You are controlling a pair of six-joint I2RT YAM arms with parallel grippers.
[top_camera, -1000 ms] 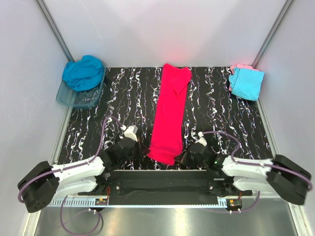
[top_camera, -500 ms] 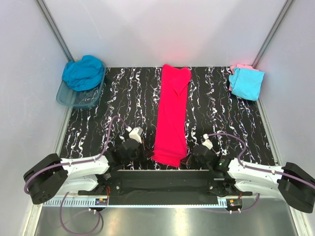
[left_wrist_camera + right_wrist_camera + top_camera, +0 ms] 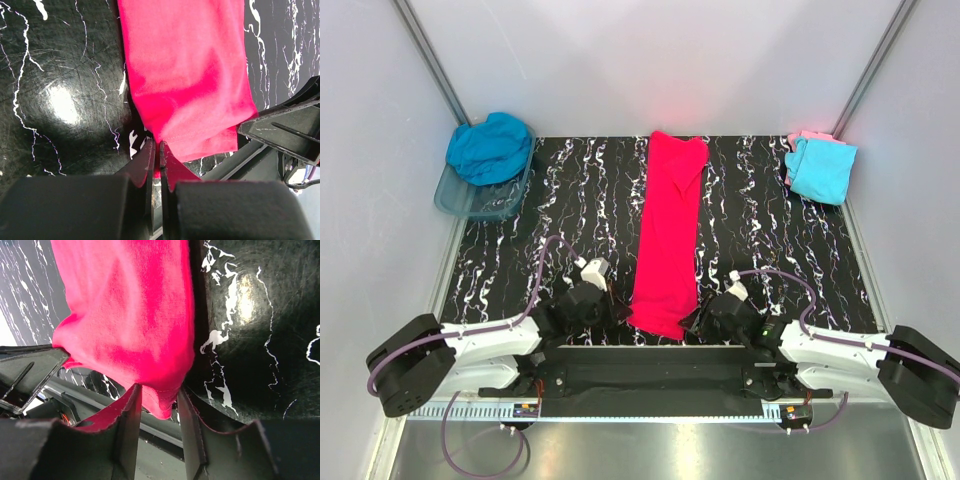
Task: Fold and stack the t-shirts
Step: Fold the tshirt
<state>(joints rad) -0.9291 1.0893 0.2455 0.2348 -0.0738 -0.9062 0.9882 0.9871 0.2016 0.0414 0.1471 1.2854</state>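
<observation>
Well, the bright pink-red t-shirt (image 3: 668,230) lay as a long narrow strip down the middle of the black marbled worktop (image 3: 770,250), its near end at the lower centre of the top view. The left gripper (image 3: 156,150) was clenched on the hem at that end's left corner. The right gripper (image 3: 159,395) had its fingers apart around the right corner, not pinching it. A teal-blue t-shirt (image 3: 490,148) sat in the tub (image 3: 485,205) at upper left, and a light cyan t-shirt (image 3: 820,172) lay over a pale pink t-shirt (image 3: 807,136) at upper right.
</observation>
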